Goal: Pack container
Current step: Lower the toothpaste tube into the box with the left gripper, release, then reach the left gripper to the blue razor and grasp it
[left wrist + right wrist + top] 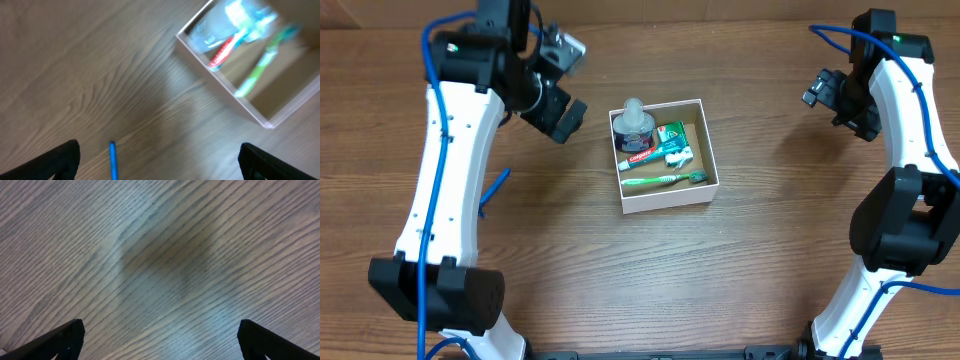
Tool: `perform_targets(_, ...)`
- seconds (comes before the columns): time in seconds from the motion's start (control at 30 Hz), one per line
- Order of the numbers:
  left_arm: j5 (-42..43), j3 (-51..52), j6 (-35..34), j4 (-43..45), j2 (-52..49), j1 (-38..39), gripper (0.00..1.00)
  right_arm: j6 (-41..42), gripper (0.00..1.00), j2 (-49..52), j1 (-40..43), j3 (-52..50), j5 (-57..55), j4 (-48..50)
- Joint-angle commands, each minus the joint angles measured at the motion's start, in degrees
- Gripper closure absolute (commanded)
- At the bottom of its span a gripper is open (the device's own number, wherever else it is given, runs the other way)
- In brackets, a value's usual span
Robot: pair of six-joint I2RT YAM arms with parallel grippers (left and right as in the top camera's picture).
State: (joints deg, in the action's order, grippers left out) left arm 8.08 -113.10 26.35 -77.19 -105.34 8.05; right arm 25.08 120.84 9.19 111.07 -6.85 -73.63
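Where the overhead camera looks down on the brown wooden desk (550,260), the left arm (445,190) stands up from its base at 7 o'clock and stretches toward 11 o'clock. Its wrist is bent so that the left hand (563,118) points down and across at the container (670,198). That hand hangs over the desk at about 9 o'clock from the box, near its wall but apart from it. In the left wrist view its two dark fingertips (57,160) sit in the bottom corners, spread wide. Only bare wood and a blue pen (113,161) lie between them, so the hand is released and grasps nothing.

The container stands just above the middle of the desk, open-topped, white outside and brown inside. In it a green toothbrush (665,180) lies along the 6 o'clock wall, with a red and white toothpaste tube (645,156) just above it. A green packet (675,143) lies toward 1 o'clock and a clear-capped bottle (633,122) stands in the 11 o'clock corner.

The right arm (910,130) runs from its base at 5 o'clock up to 2 o'clock. It carries the right hand (825,92) well apart from the container, at about 2 o'clock from it. Its fingertips (60,337) also sit in the bottom corners of the right wrist view, wide apart, with plain wood grain between them. This hand too is released and touches nothing.
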Motion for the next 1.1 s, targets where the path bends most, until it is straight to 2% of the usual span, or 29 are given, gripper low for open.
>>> perform_targets(0.0, -8.39, 11.17, 1.27, 4.42, 0.35, -2.80, 0.00, 0.28, 0.00, -0.50, -0.11, 0.24, -0.63, 0.11)
perform_targets(0.07, -7.37, 19.98, 1.25, 8.26, 0.35, -7.43, 0.00, 0.26, 0.00, -0.50, -0.11, 0.24, -0.63, 0.11)
perform_targets(0.17, -0.90, 28.85, 0.07, 13.49, 0.35, -14.25, 0.00, 0.26, 0.00, -0.50, -0.11, 0.24, -0.63, 0.11)
perform_targets(0.23, -1.03, 32.76, -3.17, 17.11, 0.35, -18.18, 0.00, 0.26, 0.00, -0.50, -0.11, 0.24, -0.63, 0.11)
perform_targets(0.3, 0.07, 35.08, -3.63, 18.80, 0.35, -21.20, 0.00, 0.26, 0.00, -0.50, -0.11, 0.24, -0.63, 0.11)
perform_targets(0.53, -5.35, 37.62, -3.72, 18.32, 0.13, -21.64, 0.00, 0.26, 0.00, -0.50, -0.11, 0.24, -0.63, 0.11)
perform_targets(0.63, -10.14, 40.04, -3.89, 23.61, -0.22, -21.66, 0.00, 0.26, 0.00, -0.50, -0.11, 0.24, -0.63, 0.11)
perform_targets(0.8, -9.92, 42.07, -3.65, 32.57, -0.39, -21.64, 0.01, 0.26, 0.00, -0.50, -0.11, 0.24, -0.63, 0.11)
perform_targets(0.87, -6.47, 43.63, -3.65, 35.58, -0.42, -21.53, 0.14, 0.28, 0.00, -0.50, -0.11, 0.24, -0.63, 0.11)
perform_targets(0.97, -5.75, 45.48, -3.69, 36.96, -0.42, -21.53, 0.18, 0.26, 0.00, -0.50, -0.11, 0.24, -0.63, 0.11)
perform_targets(1.07, -5.68, 45.90, -7.26, 35.39, -0.42, -21.53, 0.21, 0.26, 0.00, -0.50, -0.11, 0.24, -0.63, 0.11)
